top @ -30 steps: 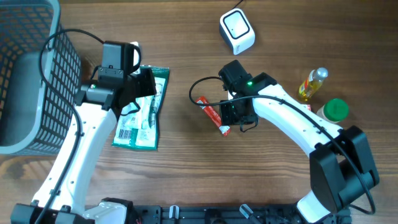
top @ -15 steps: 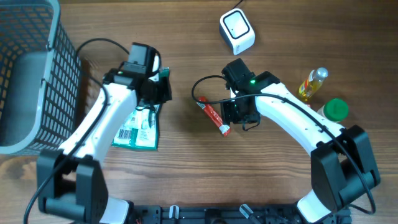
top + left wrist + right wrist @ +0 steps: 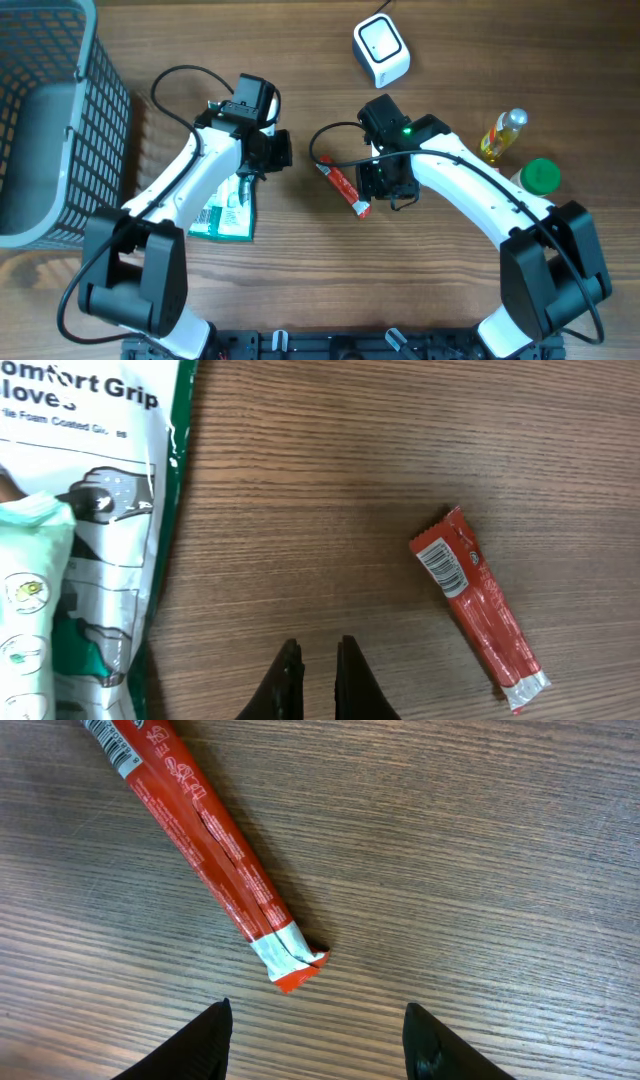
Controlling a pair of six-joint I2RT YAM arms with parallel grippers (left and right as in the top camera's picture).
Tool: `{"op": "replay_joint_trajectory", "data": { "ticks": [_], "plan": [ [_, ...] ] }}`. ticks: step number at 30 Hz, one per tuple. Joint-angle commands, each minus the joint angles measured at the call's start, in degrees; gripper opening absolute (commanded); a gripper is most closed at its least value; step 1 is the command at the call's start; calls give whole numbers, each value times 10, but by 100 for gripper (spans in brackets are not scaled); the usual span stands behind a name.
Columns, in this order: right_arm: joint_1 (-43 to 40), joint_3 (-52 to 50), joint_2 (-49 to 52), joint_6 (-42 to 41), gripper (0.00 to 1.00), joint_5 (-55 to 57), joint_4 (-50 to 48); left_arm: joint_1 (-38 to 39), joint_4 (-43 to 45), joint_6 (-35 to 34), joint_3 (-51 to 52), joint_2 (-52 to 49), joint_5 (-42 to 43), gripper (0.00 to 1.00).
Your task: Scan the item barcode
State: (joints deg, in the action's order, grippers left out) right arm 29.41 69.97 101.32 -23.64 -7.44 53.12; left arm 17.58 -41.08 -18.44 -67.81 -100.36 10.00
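A red snack bar [image 3: 342, 188] with a white barcode at its upper end lies flat on the wooden table; its barcode faces up in the left wrist view [image 3: 475, 605]. My right gripper [image 3: 316, 1008] stands open and holds nothing, and the bar's torn end [image 3: 205, 840] lies just ahead of it. My left gripper [image 3: 317, 645] is shut on nothing and hovers over bare wood left of the bar, beside the green glove packet [image 3: 70, 540]. The white scanner [image 3: 381, 50] sits at the back of the table.
A grey mesh basket [image 3: 50, 120] fills the left edge. The green glove packet [image 3: 225, 205] lies under my left arm. A yellow bottle [image 3: 503, 133] and a green-lidded jar [image 3: 541, 176] stand at the right.
My left arm has swung right, off the glove packet towards the middle, and its jaws have closed. The right jaws opened slightly; the red bar stays on the table.
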Motion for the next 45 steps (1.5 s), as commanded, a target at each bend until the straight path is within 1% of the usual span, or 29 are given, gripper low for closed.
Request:
{"op": "replay_joint_trajectory", "data": {
  "ticks": [1,34,41,45],
  "plan": [
    [-2,8,-6,11,55,2,1,3,4,-20,4,-13,9,4],
    [-2,8,-4,12,56,2,5,3,19,-20,4,-18,9,4],
    [-2,8,-4,26,56,12,5,3,30,-21,4,-18,9,4],
    [-2,8,-4,26,56,17,12,3,30,-47,4,-20,9,4]
  ]
}}
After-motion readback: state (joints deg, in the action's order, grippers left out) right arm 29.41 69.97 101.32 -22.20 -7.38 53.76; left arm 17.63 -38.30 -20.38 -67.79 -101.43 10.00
